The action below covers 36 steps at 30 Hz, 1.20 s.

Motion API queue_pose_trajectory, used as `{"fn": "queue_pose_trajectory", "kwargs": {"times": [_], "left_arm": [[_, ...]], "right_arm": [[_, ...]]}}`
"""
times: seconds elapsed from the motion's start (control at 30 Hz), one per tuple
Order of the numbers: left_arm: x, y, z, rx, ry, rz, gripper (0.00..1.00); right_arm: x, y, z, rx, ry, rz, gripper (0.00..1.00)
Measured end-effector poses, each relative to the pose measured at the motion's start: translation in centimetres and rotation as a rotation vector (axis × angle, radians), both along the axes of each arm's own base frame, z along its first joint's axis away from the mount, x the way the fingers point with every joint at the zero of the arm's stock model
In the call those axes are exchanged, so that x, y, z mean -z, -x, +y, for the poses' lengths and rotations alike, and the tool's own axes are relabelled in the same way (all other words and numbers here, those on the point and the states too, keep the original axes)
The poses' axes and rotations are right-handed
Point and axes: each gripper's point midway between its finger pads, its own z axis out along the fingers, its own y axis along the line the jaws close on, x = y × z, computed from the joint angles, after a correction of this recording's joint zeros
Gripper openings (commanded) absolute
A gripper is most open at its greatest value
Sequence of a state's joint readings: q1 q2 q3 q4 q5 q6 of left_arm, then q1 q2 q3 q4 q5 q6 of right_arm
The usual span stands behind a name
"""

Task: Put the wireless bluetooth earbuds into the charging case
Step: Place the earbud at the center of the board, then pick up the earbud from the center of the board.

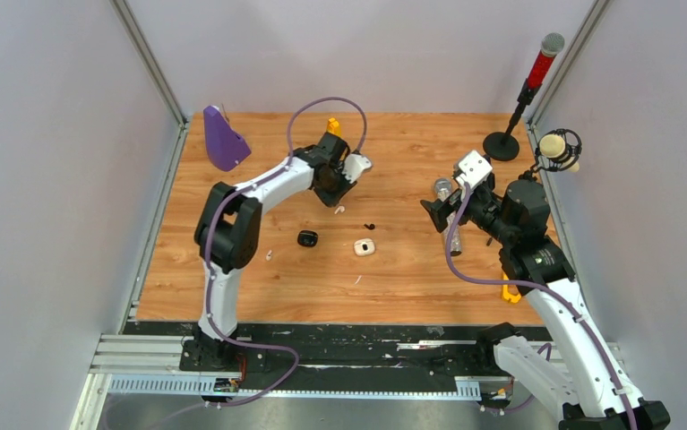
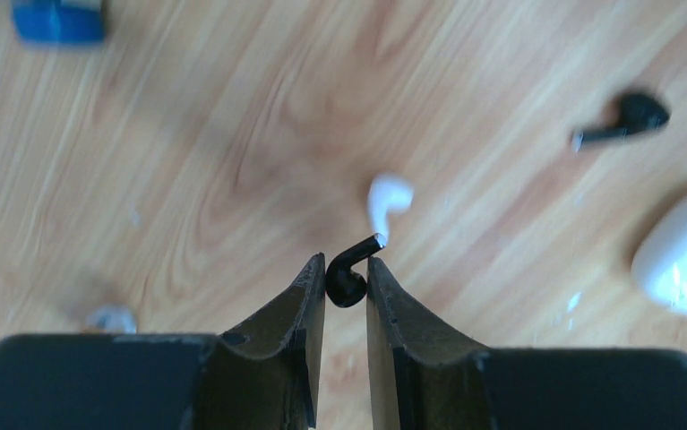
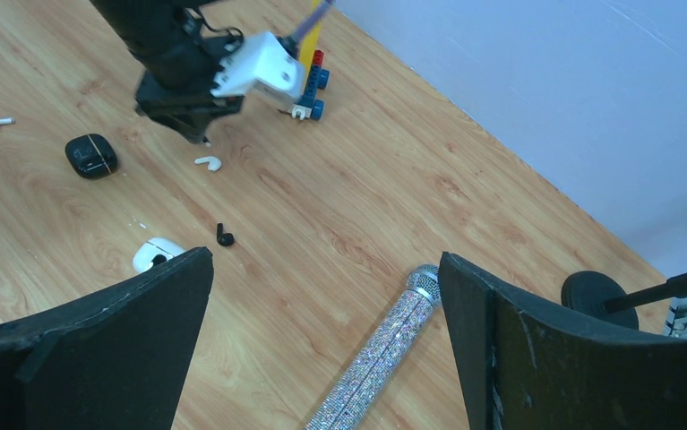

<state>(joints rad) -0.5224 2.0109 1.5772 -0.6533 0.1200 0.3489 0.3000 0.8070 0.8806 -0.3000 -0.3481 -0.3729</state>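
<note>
Far left: stray white earbud (image 1: 270, 255) on table (image 1: 411, 287). Black case (image 1: 307, 238) next. My left gripper (image 2: 347, 269) pinched tight on held black earbud (image 2: 347, 285), stem poking out past tips. White bud (image 2: 387, 199) lies just beyond. Then white case (image 2: 684, 255) and loose black earbud (image 2: 626, 118) near it. My right gripper (image 3: 326, 269) spread wide, holding nothing, over glitter microphone (image 3: 375, 354).

text: none readable | brands, labels: none readable | numbers, signs: none readable | black charging case (image 3: 90, 154): thin gold line, no lettering legible
</note>
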Motion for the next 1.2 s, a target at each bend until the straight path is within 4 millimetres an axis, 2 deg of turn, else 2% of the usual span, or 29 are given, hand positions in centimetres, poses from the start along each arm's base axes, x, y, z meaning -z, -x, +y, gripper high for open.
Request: {"fn": "queue_pose_trajectory", "kwargs": {"times": [0.13,0.23,0.33,0.37,0.4,0.43,0.53,0.63,0.8,0.87,0.97,1.03,1.1,1.2], "left_arm": [[2.0,-1.7,-4.1,0.039,0.011,0.005,0.31],[2.7,-2.6,-5.8,0.046,0.023,0.006,0.54],[2.4,-3.0,-6.7,0.044,0.040,0.000,0.74],[2.2,-3.0,-6.8,0.041,0.045,0.000,0.88],[2.0,-3.1,-7.0,0.040,0.051,-0.004,0.94],[1.8,-3.1,-7.1,0.043,0.053,-0.010,0.98],[1.5,-2.2,-6.4,0.038,0.047,-0.007,1.00],[0.2,0.3,-4.1,0.035,0.022,-0.001,1.00],[-2.9,5.1,2.0,0.013,-0.032,-0.014,1.00],[-3.4,6.5,5.5,-0.030,-0.054,-0.009,1.00],[-2.4,8.5,10.3,-0.109,-0.095,0.028,1.00],[-1.0,10.1,13.5,-0.171,-0.138,0.063,0.98],[0.3,11.7,15.2,-0.198,-0.168,0.100,0.96],[2.0,13.6,16.6,-0.217,-0.208,0.148,0.93]], "right_arm": [[0.0,0.0,-0.1,0.003,0.001,0.000,1.00],[0.0,-0.2,-0.3,0.012,0.001,0.000,1.00],[0.0,-0.2,-0.3,0.015,0.001,-0.002,1.00],[0.0,-0.2,-0.3,0.015,0.001,-0.002,1.00],[0.0,-0.3,-0.3,0.015,0.001,-0.001,1.00],[0.0,-0.3,-0.3,0.015,0.001,-0.001,1.00],[0.1,-0.3,-0.3,0.015,0.002,0.000,1.00],[0.0,-0.3,-0.3,0.015,0.002,-0.001,1.00],[0.0,-0.2,-0.3,0.012,0.000,-0.003,1.00],[-0.1,-0.2,-0.2,0.007,-0.001,-0.005,1.00],[-0.3,0.0,-0.2,0.004,-0.003,-0.009,1.00],[-0.3,0.0,-0.1,-0.001,-0.005,-0.011,1.00],[-0.3,0.1,-0.1,-0.004,-0.006,-0.012,1.00],[-0.5,0.2,0.0,-0.012,-0.009,-0.015,1.00]]}}
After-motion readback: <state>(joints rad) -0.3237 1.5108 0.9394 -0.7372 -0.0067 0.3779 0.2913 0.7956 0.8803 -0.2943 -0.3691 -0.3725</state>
